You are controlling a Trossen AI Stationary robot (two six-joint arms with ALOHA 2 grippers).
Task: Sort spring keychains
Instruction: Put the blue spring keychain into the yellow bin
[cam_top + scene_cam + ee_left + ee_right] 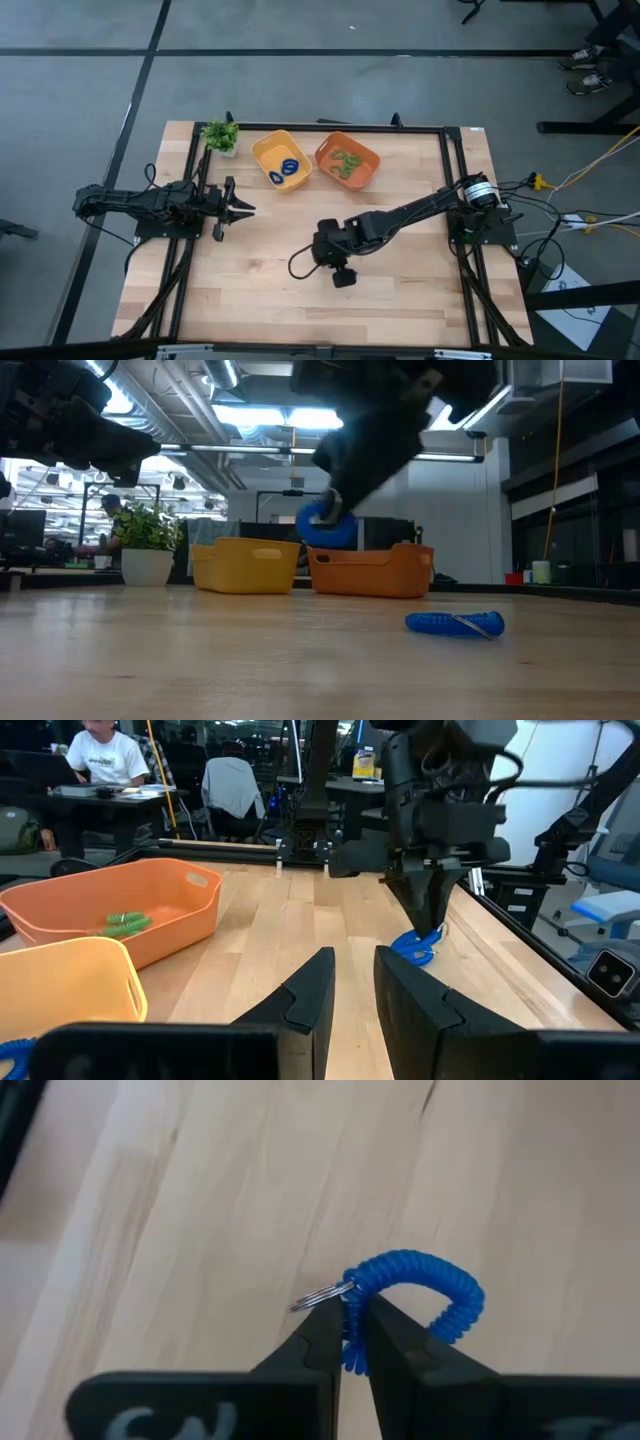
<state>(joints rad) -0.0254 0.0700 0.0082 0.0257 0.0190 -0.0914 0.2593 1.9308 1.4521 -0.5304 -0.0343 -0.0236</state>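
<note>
My right gripper (322, 248) hangs over the middle of the table, slanting down, shut on a blue spring keychain (420, 1285). In the high view the gripper hides that keychain. A second blue keychain (455, 623) lies flat on the table nearer the front edge. At the back, the yellow tray (282, 160) holds blue keychains (288, 170) and the orange tray (348, 160) holds green ones (347, 162). My left gripper (238, 208) waits open at the left, pointing level across the table. My right gripper pinches one end of the blue coil (352, 1320) between its two fingertips, just beside the small metal ring (320, 1295). The fingers come from above, slanting down. The rest of the coil arches out past the fingertips, lifted clear of the table (325, 525).
A small potted plant (220, 135) stands at the back left corner beside the yellow tray. A black frame (450, 160) borders the wooden table. Bare wood stretches between the trays and my right gripper, and across the front of the table.
</note>
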